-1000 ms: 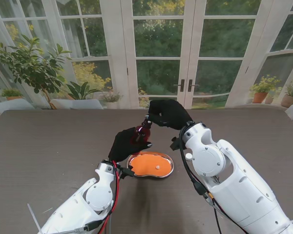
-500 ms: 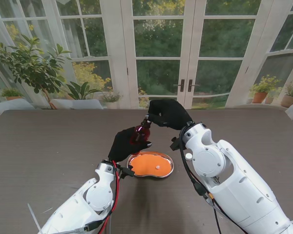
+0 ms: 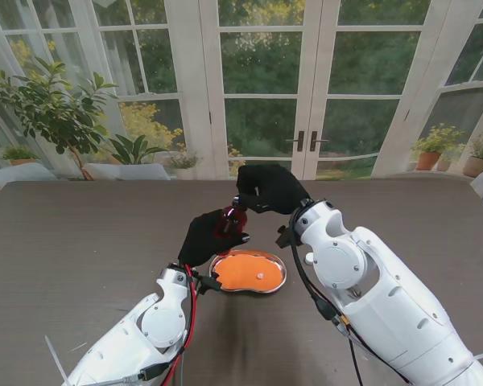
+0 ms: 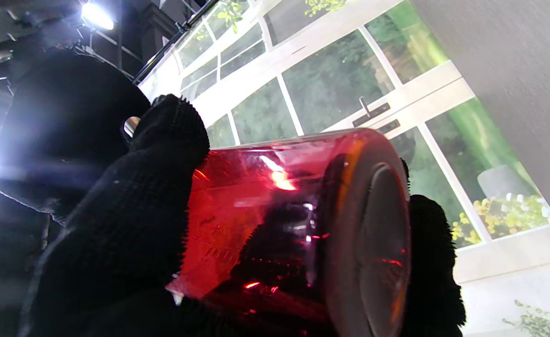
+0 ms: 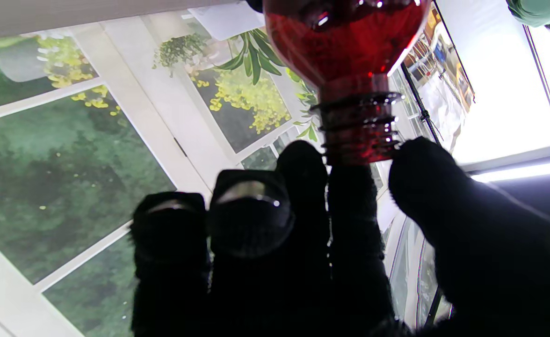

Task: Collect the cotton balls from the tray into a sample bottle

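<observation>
Bench (image 3: 80, 233) surface lies bare and wide on both sides of the kidney-shaped metal tray with orange lining (image 3: 249, 272), where one small white cotton ball (image 3: 260, 275) rests. Left hand (image 3: 207, 239) grasps the translucent red sample bottle (image 3: 232, 220) above the tray's far-left rim. Right hand's fingertips are at its open mouth; only the right wrist view shows the bare threads (image 5: 359, 126).

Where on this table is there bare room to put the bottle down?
The table is bare to the left of the left hand, and on the far right past the right arm. It is crowded in the middle, where the left hand holds the red bottle above the orange tray.
</observation>
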`<state>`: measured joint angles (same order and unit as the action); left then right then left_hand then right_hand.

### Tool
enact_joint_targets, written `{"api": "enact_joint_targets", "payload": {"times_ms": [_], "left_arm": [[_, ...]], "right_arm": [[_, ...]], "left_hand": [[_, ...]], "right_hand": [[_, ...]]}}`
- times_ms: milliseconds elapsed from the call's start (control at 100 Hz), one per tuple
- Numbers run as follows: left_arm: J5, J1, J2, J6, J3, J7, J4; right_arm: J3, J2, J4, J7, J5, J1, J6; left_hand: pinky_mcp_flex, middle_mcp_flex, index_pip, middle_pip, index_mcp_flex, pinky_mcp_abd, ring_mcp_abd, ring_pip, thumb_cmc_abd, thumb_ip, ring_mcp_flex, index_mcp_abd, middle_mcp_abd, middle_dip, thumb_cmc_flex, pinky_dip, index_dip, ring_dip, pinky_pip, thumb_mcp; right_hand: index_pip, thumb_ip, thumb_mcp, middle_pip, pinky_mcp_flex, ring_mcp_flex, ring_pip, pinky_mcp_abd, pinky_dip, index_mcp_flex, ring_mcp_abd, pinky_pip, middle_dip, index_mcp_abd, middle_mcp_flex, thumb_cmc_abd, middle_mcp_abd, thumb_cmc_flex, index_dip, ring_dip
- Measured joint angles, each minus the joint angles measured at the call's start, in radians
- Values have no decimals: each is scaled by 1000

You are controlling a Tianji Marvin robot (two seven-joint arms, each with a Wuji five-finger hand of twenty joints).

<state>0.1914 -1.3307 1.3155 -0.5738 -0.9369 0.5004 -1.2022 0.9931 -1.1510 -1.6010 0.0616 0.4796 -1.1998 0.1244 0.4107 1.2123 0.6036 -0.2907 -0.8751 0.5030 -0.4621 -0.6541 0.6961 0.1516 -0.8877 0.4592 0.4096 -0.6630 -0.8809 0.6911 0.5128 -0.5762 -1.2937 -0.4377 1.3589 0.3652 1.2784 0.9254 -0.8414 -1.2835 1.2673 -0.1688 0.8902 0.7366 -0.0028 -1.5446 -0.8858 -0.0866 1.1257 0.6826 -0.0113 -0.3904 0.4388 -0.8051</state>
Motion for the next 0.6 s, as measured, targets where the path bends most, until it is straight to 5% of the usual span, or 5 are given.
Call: {"api": "enact_joint_targets", "payload": {"times_ms": [430,600], "left_arm": [[1,-1,0,-16,-1,0,4],[2,-1,1,-24,0,4,4]], "right_arm": [[9,1,-10,-14,-19,1,-9],[17,-3,-19,-9,-50,-6,-26]], "left_hand": [[0,1,0,0,0,0,0,0,0,0,0,0,0,1,0,0,0,0,0,0],[0,1,0,0,0,0,0,0,0,0,0,0,0,1,0,0,0,0,0,0]], "right_hand": [[-46,0,-21,-49,-14,0,-14,-1,0,18,0,6,21,55,0,20,28,-73,-28,0],[-72,0,-32,-61,-24,0,13,-26,0,76,13,6,41,57,32,-68,30,-33,-28,0]]}}
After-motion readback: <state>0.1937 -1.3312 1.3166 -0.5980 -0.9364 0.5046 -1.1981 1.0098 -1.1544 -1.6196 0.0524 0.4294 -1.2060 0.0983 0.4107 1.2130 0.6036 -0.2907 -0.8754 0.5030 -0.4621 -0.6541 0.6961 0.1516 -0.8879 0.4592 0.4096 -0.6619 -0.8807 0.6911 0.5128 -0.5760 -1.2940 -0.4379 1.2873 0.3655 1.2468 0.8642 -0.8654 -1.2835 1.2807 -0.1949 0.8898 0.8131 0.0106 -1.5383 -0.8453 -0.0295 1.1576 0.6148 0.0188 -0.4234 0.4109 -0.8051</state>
